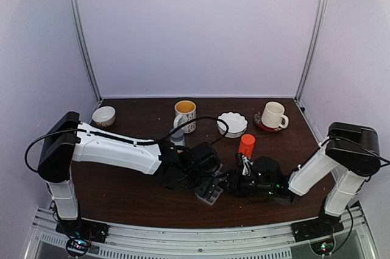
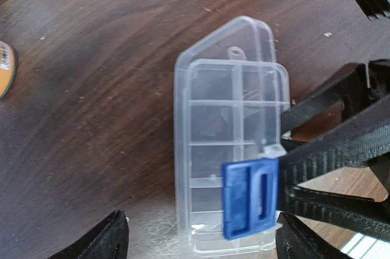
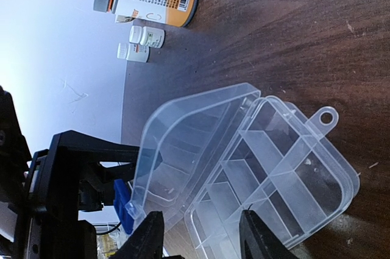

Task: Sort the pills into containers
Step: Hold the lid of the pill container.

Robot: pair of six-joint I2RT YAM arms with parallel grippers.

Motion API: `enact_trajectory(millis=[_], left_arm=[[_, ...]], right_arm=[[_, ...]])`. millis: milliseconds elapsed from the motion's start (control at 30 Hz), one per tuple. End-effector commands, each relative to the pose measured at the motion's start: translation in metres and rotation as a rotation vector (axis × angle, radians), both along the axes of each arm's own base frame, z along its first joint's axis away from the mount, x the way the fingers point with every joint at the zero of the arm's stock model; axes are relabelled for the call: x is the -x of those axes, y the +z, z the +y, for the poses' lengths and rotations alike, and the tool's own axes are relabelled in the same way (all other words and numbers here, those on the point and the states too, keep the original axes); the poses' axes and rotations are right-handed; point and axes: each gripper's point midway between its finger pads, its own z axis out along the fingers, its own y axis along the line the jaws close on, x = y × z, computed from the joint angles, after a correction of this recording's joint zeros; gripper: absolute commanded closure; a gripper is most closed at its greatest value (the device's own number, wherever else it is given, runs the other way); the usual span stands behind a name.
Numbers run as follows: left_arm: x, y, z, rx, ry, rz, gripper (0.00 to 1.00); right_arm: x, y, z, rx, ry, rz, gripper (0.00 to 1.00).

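Observation:
The clear plastic pill box lies on the dark table between both arms. Its lid is tilted partway up, and the containers show in two rows beneath it. I cannot make out any pills. My left gripper hovers open over the box's near end, its fingers far apart. My right gripper is open too, its fingers on either side of the box's end with nothing pinched. A blue rectangular piece sits by the lid's latch; what it belongs to is unclear.
An orange bottle stands just behind the box, with two small white bottles beyond it. Further back are a mug, a white dish, a cup on a saucer and a small bowl.

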Motion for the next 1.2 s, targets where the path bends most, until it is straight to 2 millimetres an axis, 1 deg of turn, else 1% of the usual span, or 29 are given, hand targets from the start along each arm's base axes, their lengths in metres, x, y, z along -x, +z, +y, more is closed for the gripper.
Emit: enact_trajectory(millis=[0, 133, 300, 367, 467, 500, 533, 600, 700, 767, 800, 867, 1000, 1167], left_arm=[[-0.010, 0.008, 0.006, -0.030, 0.047, -0.043, 0.15], [-0.017, 0.011, 0.015, -0.046, 0.087, -0.060, 0.17], [-0.032, 0.011, 0.035, -0.043, 0.154, -0.048, 0.20], [-0.035, 0.013, 0.041, -0.015, 0.167, -0.037, 0.20], [-0.040, 0.019, 0.035, 0.119, 0.163, 0.018, 0.21], [-0.042, 0.020, 0.035, 0.173, 0.171, 0.041, 0.21], [-0.041, 0.021, 0.033, 0.219, 0.170, 0.064, 0.21], [-0.045, 0.019, 0.038, 0.264, 0.186, 0.091, 0.22], [-0.047, 0.014, 0.045, 0.244, 0.193, 0.095, 0.23], [-0.048, 0.011, 0.049, 0.222, 0.199, 0.093, 0.23], [-0.048, 0.009, 0.051, 0.214, 0.203, 0.093, 0.23], [-0.048, 0.004, 0.056, 0.205, 0.211, 0.099, 0.23], [-0.048, 0.000, 0.058, 0.218, 0.217, 0.108, 0.23], [-0.049, -0.019, 0.061, 0.202, 0.231, 0.134, 0.24]], right_arm=[[-0.003, -0.011, -0.006, 0.061, -0.016, 0.013, 0.54], [-0.003, -0.012, -0.006, 0.071, -0.013, 0.013, 0.53], [-0.002, -0.015, -0.008, 0.087, -0.012, 0.015, 0.53], [-0.001, -0.016, -0.009, 0.095, -0.011, 0.015, 0.54], [-0.001, -0.018, -0.009, 0.111, -0.008, 0.016, 0.56], [-0.001, -0.018, -0.009, 0.118, -0.008, 0.016, 0.57], [-0.002, -0.018, -0.009, 0.120, -0.008, 0.014, 0.60], [-0.002, -0.019, -0.009, 0.125, -0.006, 0.013, 0.70], [-0.002, -0.019, -0.009, 0.133, -0.004, 0.013, 0.89], [-0.002, -0.019, -0.009, 0.142, -0.002, 0.012, 0.97], [-0.002, -0.019, -0.009, 0.149, -0.002, 0.012, 0.99], [-0.003, -0.020, -0.010, 0.168, 0.001, 0.009, 1.00], [-0.003, -0.021, -0.012, 0.196, 0.003, 0.004, 1.00], [-0.004, -0.021, -0.013, 0.216, 0.002, -0.001, 0.99]])
